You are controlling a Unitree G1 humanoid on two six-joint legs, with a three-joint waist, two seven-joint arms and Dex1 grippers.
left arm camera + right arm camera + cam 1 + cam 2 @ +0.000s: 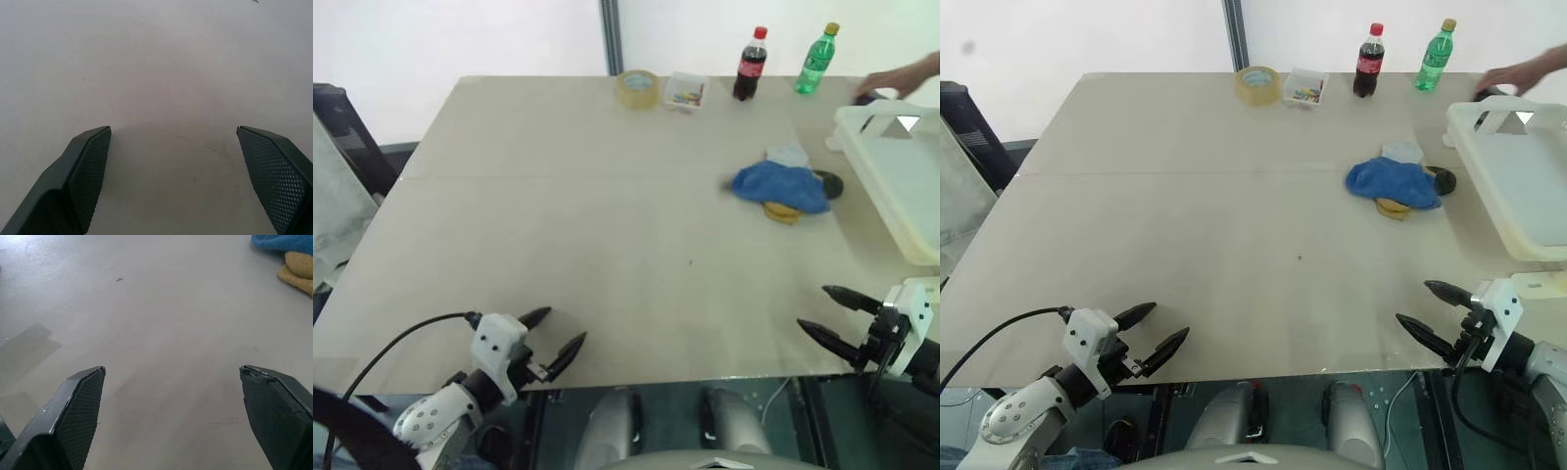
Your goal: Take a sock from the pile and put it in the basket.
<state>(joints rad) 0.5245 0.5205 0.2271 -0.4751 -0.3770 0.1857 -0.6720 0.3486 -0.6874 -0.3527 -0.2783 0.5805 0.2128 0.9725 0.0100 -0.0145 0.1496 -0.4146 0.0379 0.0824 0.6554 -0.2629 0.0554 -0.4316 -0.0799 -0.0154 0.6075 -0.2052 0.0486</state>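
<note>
Head views: table is mostly bare. Big open stretch from the near edge up to the centre, nothing lying between either arm and the pile. Left gripper sits at the near edge around 7 o'clock, fingers apart, holding nothing. Right gripper at the near edge around 5 o'clock, fingers apart too, nothing in them. Pile is right of centre, about 2 o'clock. The sock is the blue one on top, draped over the heap; mustard sock pokes out on the near side, pale grey sock on the far side, a black sock at its right end. Basket is at 3 o'clock, running off the right edge of the table, just beside the pile but apart from it.

Far edge, 12 to 1 o'clock: tape roll, small clear box, cola bottle, green bottle, all upright and well apart from the pile. A person's hand reaches in at the far right corner, behind the basket.

Left wrist view: both fingers spread wide over bare tabletop.

Right wrist view: fingers spread wide, bare tabletop ahead, blue and mustard fabric at the far corner.
</note>
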